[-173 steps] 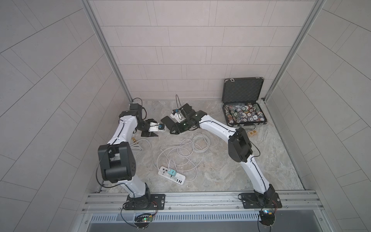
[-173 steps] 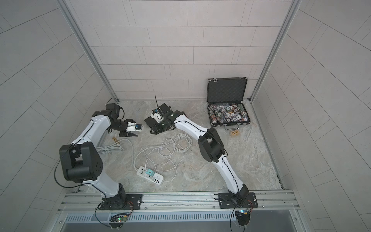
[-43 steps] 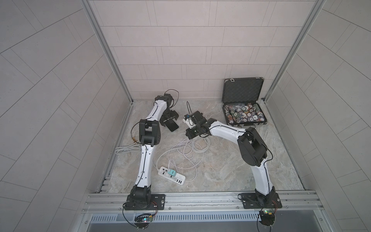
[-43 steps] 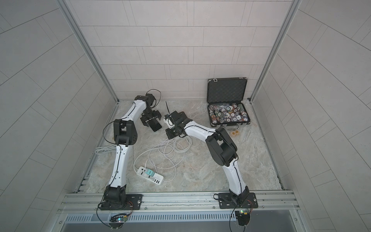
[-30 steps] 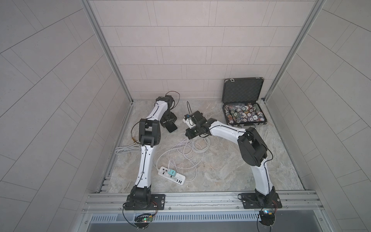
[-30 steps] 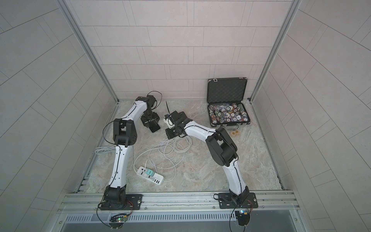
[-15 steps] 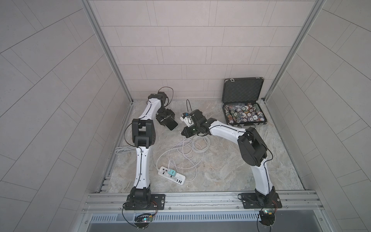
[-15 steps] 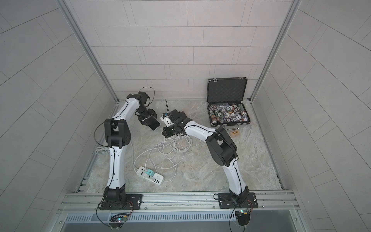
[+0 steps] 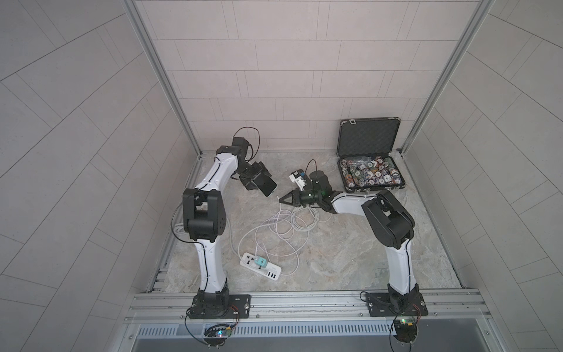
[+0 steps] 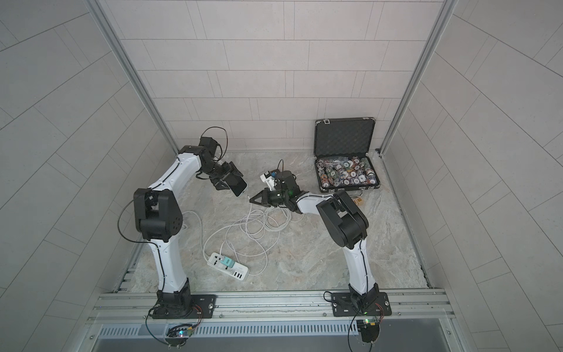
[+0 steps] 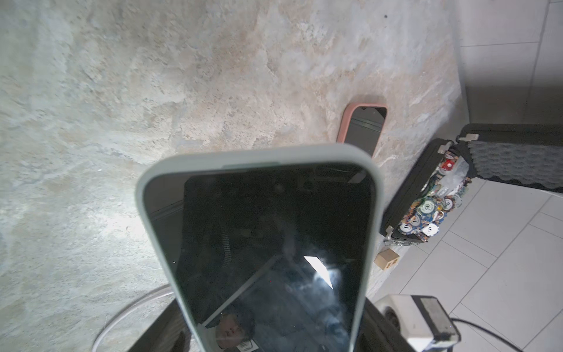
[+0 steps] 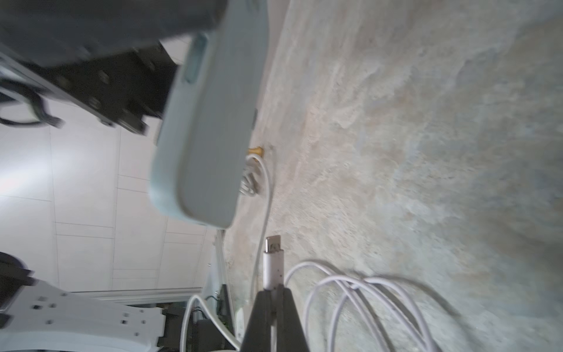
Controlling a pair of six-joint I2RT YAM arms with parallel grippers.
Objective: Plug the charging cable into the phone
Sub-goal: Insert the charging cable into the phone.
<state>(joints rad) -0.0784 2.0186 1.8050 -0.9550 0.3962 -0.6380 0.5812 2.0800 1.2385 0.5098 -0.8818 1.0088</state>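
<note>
Phone (image 9: pixel 268 186) now nearer cable plug (image 12: pixel 273 260), its port indiscernible in blur.

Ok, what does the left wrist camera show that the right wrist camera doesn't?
Left wrist only: the phone's dark screen, a second, pink-cased phone lying on the tabletop, the open poker chip case and a small wooden block. Right wrist only: the phone's back, and the cable plug pinched in the right gripper's jaws, not yet inserted. Both: the pale green-cased phone, some white cable and the marble tabletop.
</note>
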